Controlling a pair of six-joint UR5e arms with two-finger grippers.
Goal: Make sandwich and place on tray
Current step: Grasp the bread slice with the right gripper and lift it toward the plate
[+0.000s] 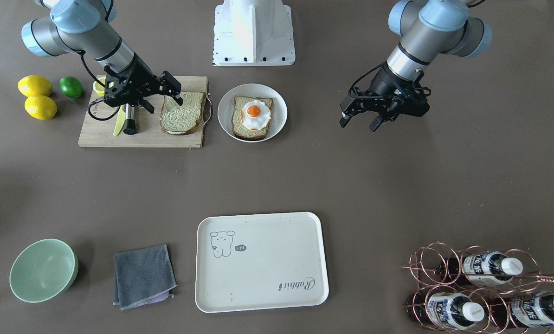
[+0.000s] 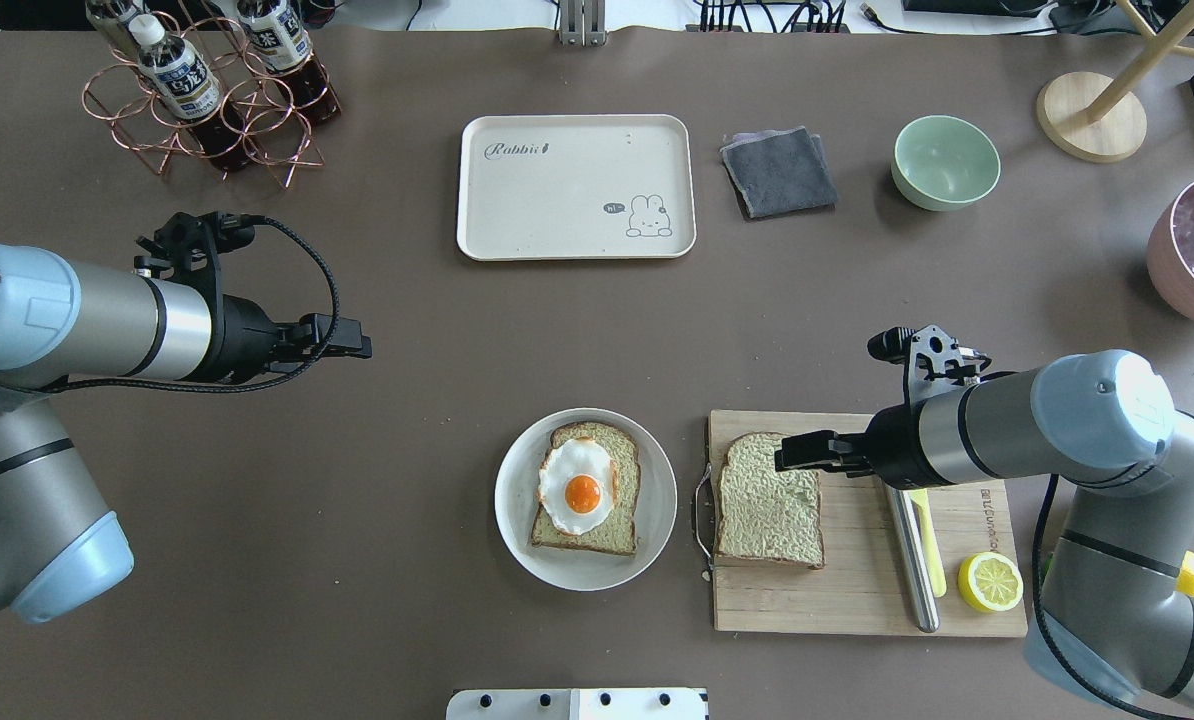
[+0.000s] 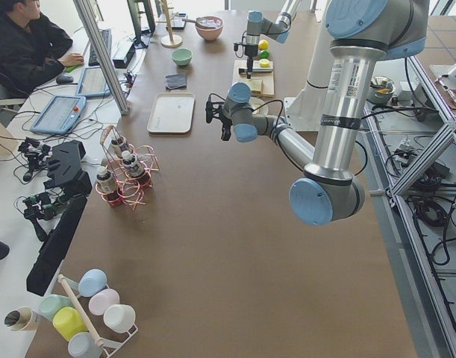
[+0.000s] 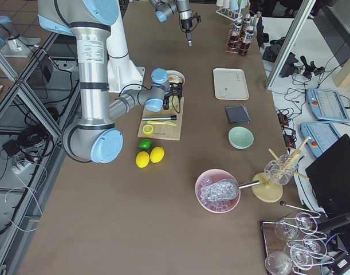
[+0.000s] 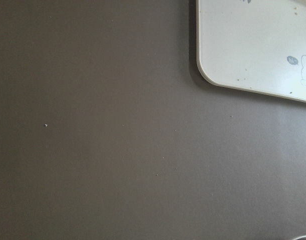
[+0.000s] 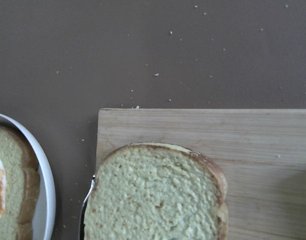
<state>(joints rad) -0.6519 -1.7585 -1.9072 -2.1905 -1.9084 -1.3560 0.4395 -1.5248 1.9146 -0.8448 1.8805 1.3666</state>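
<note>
The robot's right gripper [image 2: 787,457] hovers with its fingers parted and nothing between them, above the far right corner of a loose bread slice [image 2: 767,505] lying flat on the left end of a wooden cutting board [image 2: 857,590]. The slice sits just below the claw and a little nearer the robot. Its crusted, slightly longer sides run near to far, so a small drop and a shift toward the robot looks enough to reach it. Just left of the board, a round white plate [image 2: 509,500] holds the second slice [image 2: 622,530] topped with a fried egg [image 2: 579,487], the open-faced half of the sandwich awaiting its lid. The left gripper [image 2: 357,348], likewise spread and empty, hangs over bare table [image 2: 357,520] well to the left, making the right arm by far the closer one. The cream tray [image 2: 557,200] lies across the table on the far side, well apart from both bread slices.
</note>
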